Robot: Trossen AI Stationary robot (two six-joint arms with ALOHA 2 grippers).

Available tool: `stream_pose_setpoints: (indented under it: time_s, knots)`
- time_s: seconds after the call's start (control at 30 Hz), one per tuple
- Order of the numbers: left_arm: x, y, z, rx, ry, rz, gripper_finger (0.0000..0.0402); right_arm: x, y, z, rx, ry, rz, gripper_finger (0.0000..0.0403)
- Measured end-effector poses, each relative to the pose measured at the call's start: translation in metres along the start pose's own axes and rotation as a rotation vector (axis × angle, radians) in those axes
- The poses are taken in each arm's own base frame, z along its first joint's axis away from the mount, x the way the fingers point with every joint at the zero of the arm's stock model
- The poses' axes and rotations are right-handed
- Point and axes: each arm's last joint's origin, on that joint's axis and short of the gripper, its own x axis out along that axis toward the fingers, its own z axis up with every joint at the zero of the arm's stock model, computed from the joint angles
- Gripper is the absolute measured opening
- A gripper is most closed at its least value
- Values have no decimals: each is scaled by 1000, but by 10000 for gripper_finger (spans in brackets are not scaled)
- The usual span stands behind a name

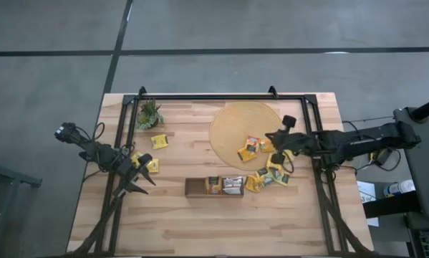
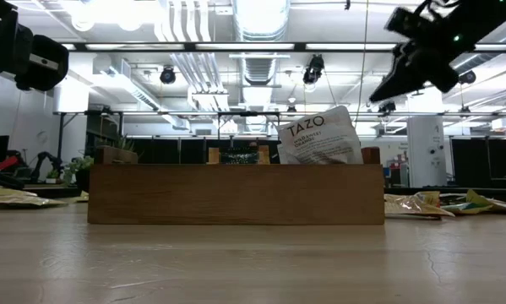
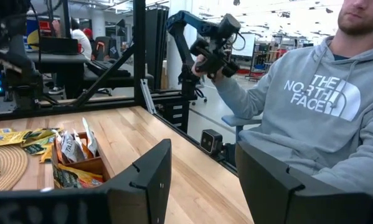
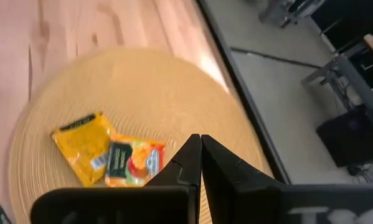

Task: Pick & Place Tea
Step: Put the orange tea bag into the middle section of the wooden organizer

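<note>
Two tea sachets, one yellow point(image 4: 86, 146) and one orange point(image 4: 133, 163), lie flat on the round woven mat point(image 1: 232, 118). More sachets lie heaped point(image 1: 271, 175) at the mat's near right edge, and three point(image 1: 159, 141) lie at the table's left. Others stand in the dark brown tray point(image 1: 214, 187), one white point(image 2: 320, 139). My right gripper point(image 4: 200, 146) is shut and hangs above the mat, beside the two sachets, tipped downward. My left gripper point(image 1: 139, 175) waits open at the table's left, pointing level, with nothing between its fingers point(image 3: 155, 177).
A small green plant point(image 1: 150, 115) stands at the far left corner. A black frame point(image 1: 221, 96) runs along the table's far edge and down both sides. A person in a grey hoodie point(image 3: 311, 106) sits just beyond the table's edge.
</note>
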Motion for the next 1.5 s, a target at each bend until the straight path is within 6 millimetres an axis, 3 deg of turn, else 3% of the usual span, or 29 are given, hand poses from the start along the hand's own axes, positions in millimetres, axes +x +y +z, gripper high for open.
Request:
stream_pose_setpoints:
  time_s: [0.23,0.57,0.87,1.1,1.5]
  knots:
    - [0,0,0,0,0,1,171,24,19,-7,-24,131,59,23]
    - [0,0,0,0,0,2,171,59,46,-24,-56,336,113,120]
    - [0,0,0,0,0,3,171,78,60,-24,-91,406,122,181]
    - [0,0,0,0,-1,3,171,94,67,-31,-175,434,124,189]
    - [0,0,0,0,0,2,171,113,67,-37,-194,457,95,160]
